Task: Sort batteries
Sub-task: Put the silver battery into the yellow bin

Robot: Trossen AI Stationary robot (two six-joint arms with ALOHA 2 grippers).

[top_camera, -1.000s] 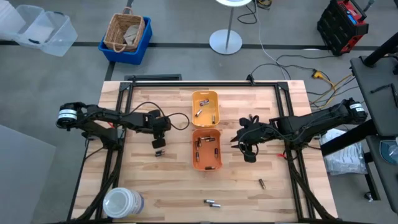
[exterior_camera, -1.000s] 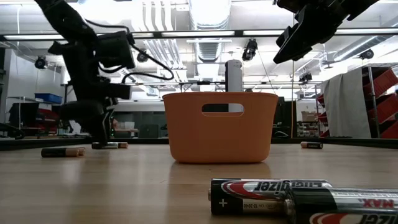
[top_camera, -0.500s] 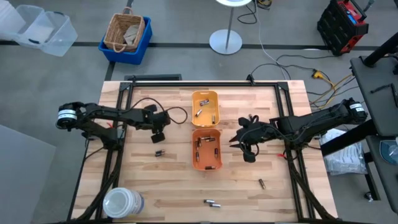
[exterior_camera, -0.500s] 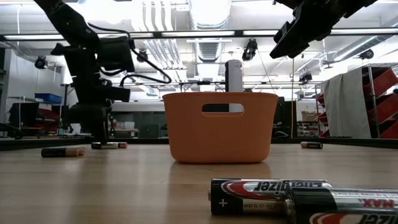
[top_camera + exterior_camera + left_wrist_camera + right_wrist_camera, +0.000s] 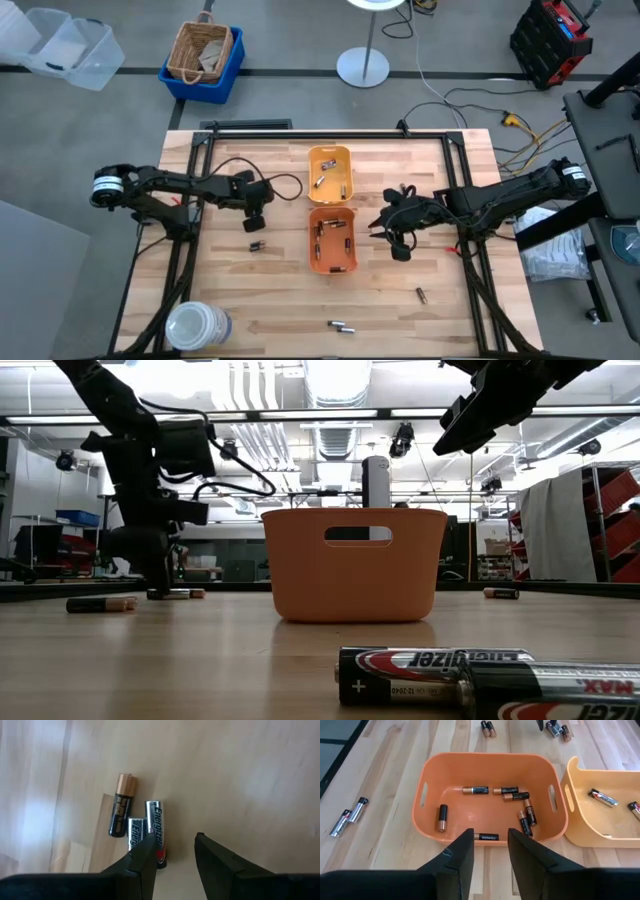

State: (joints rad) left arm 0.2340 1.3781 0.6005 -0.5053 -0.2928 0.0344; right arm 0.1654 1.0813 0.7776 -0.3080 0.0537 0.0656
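Three batteries [image 5: 142, 827] lie side by side on the wood, one copper-topped and two silver; the high view shows them as a small group [image 5: 256, 246]. My left gripper [image 5: 173, 840] hovers open just beyond them, toward the far edge [image 5: 256, 208], with nothing between its fingers. My right gripper [image 5: 488, 839] hangs open and empty at the right rim of the orange tray [image 5: 427, 780], which holds several batteries [image 5: 520, 812]. The yellow-orange tray [image 5: 330, 172] behind it holds a few more.
Loose batteries lie near the front edge [image 5: 341, 326] and at the front right [image 5: 421, 295]. A clear jar with a white lid [image 5: 197, 325] stands at the front left corner. Bare wood lies on either side of the two trays.
My left gripper has drawn back from the three batteries toward the table's far edge, leaving them in place on the wood.
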